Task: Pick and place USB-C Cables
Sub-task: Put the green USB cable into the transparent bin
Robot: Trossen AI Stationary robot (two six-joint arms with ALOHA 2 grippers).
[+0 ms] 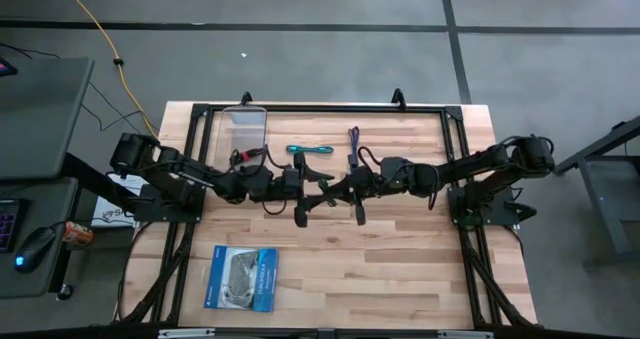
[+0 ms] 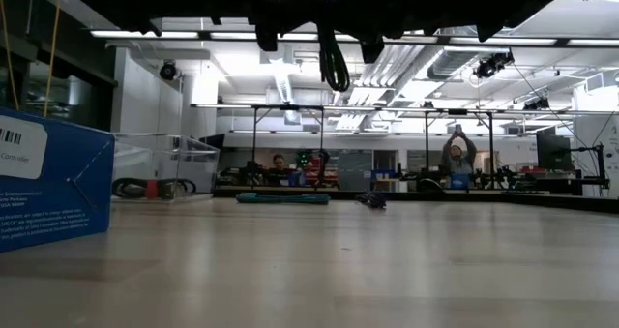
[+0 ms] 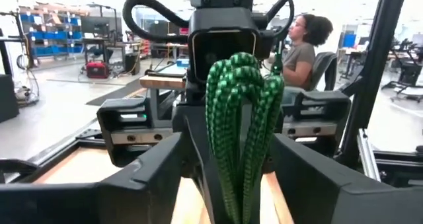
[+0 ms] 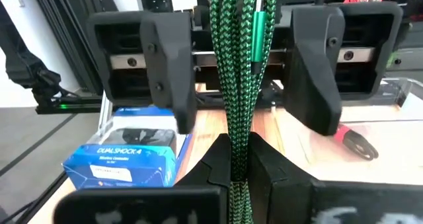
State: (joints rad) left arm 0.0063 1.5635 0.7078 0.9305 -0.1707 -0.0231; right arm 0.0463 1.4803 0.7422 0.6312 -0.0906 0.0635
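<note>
The green braided cable bundle [image 1: 325,185] is up in the air over the table's middle, between my two grippers. My right gripper [image 4: 238,174] is shut on it. My left gripper [image 3: 228,191] faces it from the left and is open. Its fingers [image 4: 165,72] stand on either side of the bundle without touching. A green metal plug [image 4: 258,26] lies along the strands. The teal cable [image 1: 308,150] and the purple cable [image 1: 354,139] lie flat on the table toward the far edge. My right gripper pinches the green cable's bundled strands [image 4: 232,141] between its two fingers, several strands together. It comes level from the table's right. The bundle is lifted clear, and its looped end [image 2: 334,62] hangs below the grippers.
A clear plastic container [image 1: 245,127] stands at the far left of the table, with a red-and-black piece [image 4: 350,141] inside it. The blue-and-white packet [image 1: 243,277] lies near the front left. A black frame [image 1: 330,107] rims the table. People sit beyond it.
</note>
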